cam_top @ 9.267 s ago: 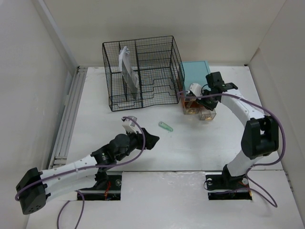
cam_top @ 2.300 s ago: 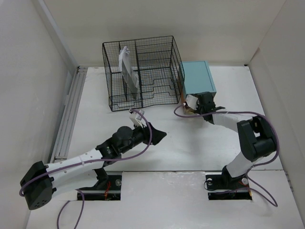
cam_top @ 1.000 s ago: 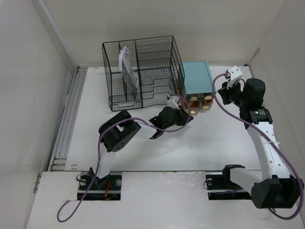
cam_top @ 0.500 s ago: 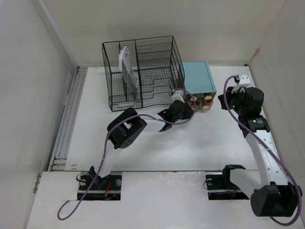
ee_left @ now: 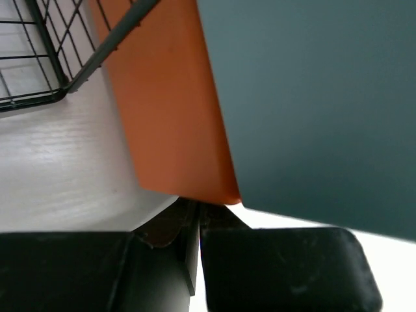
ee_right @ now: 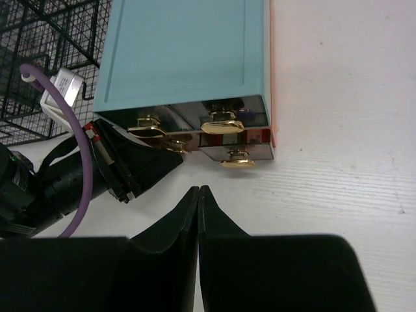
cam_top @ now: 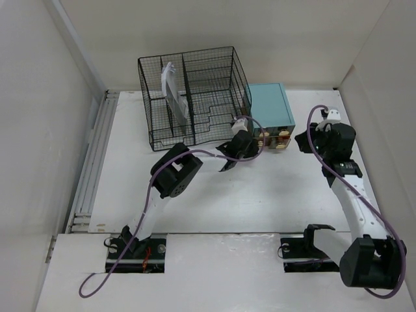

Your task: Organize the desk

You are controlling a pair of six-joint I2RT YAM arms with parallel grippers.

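Starting at the near edge: both arm bases sit there, and the arms reach out over the white surface [cam_top: 123, 195], which runs wide under everything, with white walls round it. The left gripper [ee_left: 199, 211] is closed up tight with nothing in it. Its tip is right at the near-left bottom corner of the teal box [ee_right: 188, 58], next to the orange side panel [ee_left: 169, 117] (can't tell if it actually touches). A purple cable [ee_right: 71, 130] loops along that arm.

The right gripper [ee_right: 198, 195] hangs a bit back from the box front, off to the right in the overhead view. Its fingers are pressed together too, empty, and aimed at the drawer fronts with their gold handles [ee_right: 223, 125].

Further back, the box stands toward the far right of the surface. Just beside it on the left is the black wire rack [cam_top: 208, 91], with some white papers [cam_top: 172, 88] leaning in its left compartment.
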